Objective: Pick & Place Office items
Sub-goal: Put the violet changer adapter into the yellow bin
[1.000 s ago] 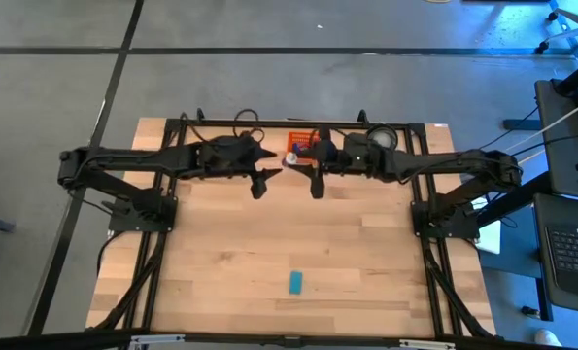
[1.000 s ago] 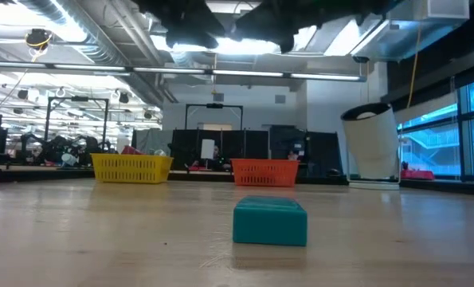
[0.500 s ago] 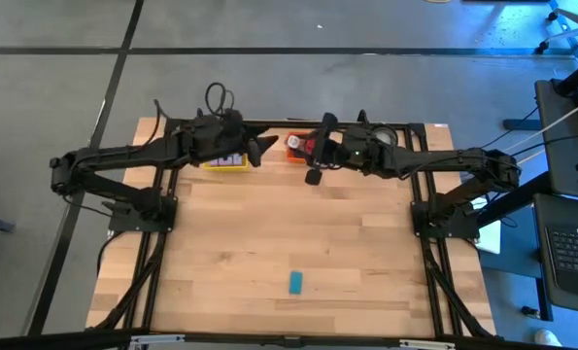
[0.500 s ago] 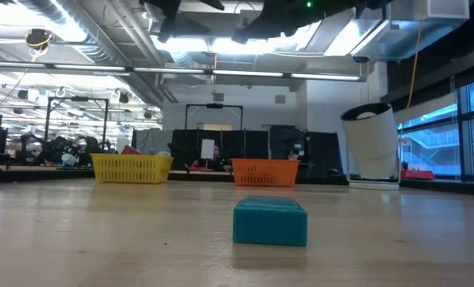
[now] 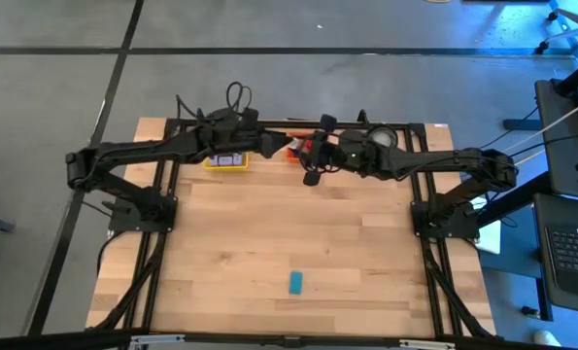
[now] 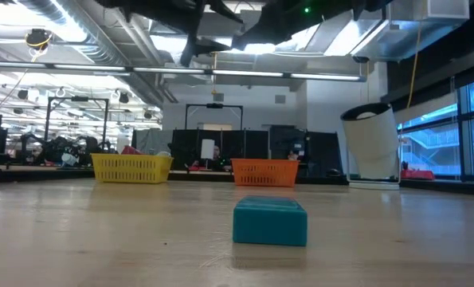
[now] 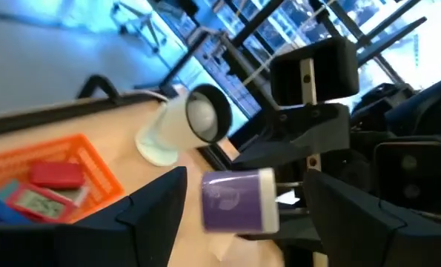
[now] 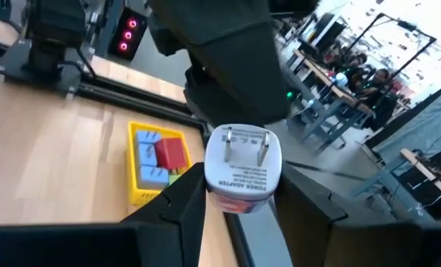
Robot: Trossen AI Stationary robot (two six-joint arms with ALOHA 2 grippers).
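A white and lilac power adapter (image 8: 242,169) hangs above the table's far middle, and my right gripper (image 8: 242,194) is shut on it. My left gripper (image 7: 244,194) faces it, open. Its fingers stand on either side of the adapter (image 7: 239,199) with a gap on each side. In the high view my left gripper (image 5: 271,146) and my right gripper (image 5: 308,163) meet over the trays. A teal block (image 5: 296,282) lies flat on the table near the front edge. Blue and red blocks lie in the yellow tray (image 8: 136,185). A red piece (image 7: 57,175) lies in the orange tray (image 7: 94,159). My right gripper pinches the adapter's body (image 8: 239,194) between its two fingers, below the white face with the two metal prongs. The fingers come about level from the table's right. The adapter is lifted clear of the table and trays, its prong face toward the wrist camera.
The yellow tray (image 5: 225,161) and orange tray (image 5: 296,148) stand along the far edge. A white round container with a dark rim (image 7: 190,122) stands at the far right. The wide wooden tabletop (image 5: 289,233) holds also the teal block (image 6: 270,222).
My left gripper has swung toward the table's far edge, over the trays, and its wrist has rolled. My right gripper has stayed about where it was and has rolled too, but its fingers still point toward the table's left.
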